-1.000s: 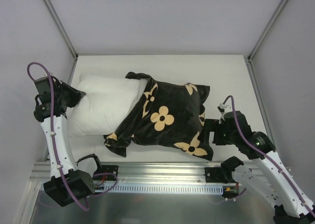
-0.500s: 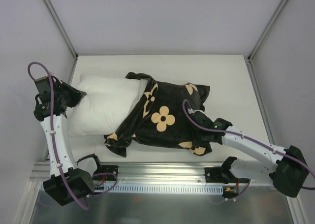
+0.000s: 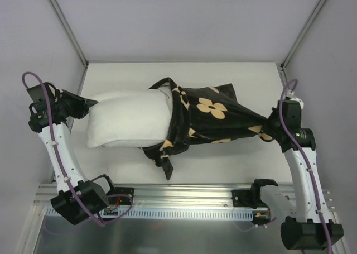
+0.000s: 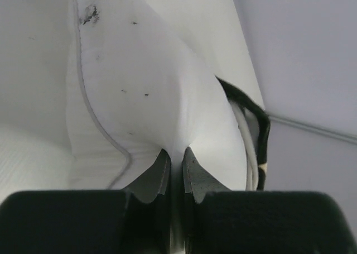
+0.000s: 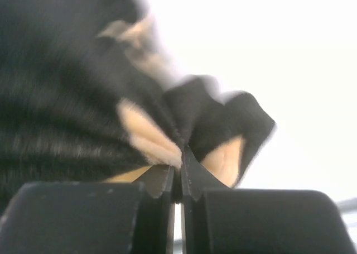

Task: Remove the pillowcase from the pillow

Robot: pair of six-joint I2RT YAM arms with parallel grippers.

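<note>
The white pillow (image 3: 127, 120) lies across the table, its left half bare. The black pillowcase (image 3: 209, 119) with tan flowers covers its right end and stretches taut to the right. My left gripper (image 3: 83, 104) is shut on the pillow's left corner; in the left wrist view the white pillow (image 4: 139, 97) fabric is pinched between the jaws of my left gripper (image 4: 176, 156). My right gripper (image 3: 270, 125) is shut on the pillowcase's right corner. In the right wrist view, the plush pillowcase (image 5: 111, 97) bunches at the tips of my right gripper (image 5: 181, 162).
A loose flap of the pillowcase hangs toward the front edge (image 3: 163, 163). Grey walls stand close on the left and right. A metal rail (image 3: 184, 197) runs along the table's near edge.
My right gripper closed on the pillowcase's right corner and pulled it right and back. The cover slid off more of the pillow and stretched taut. The left arm tilted, still holding the pillow.
</note>
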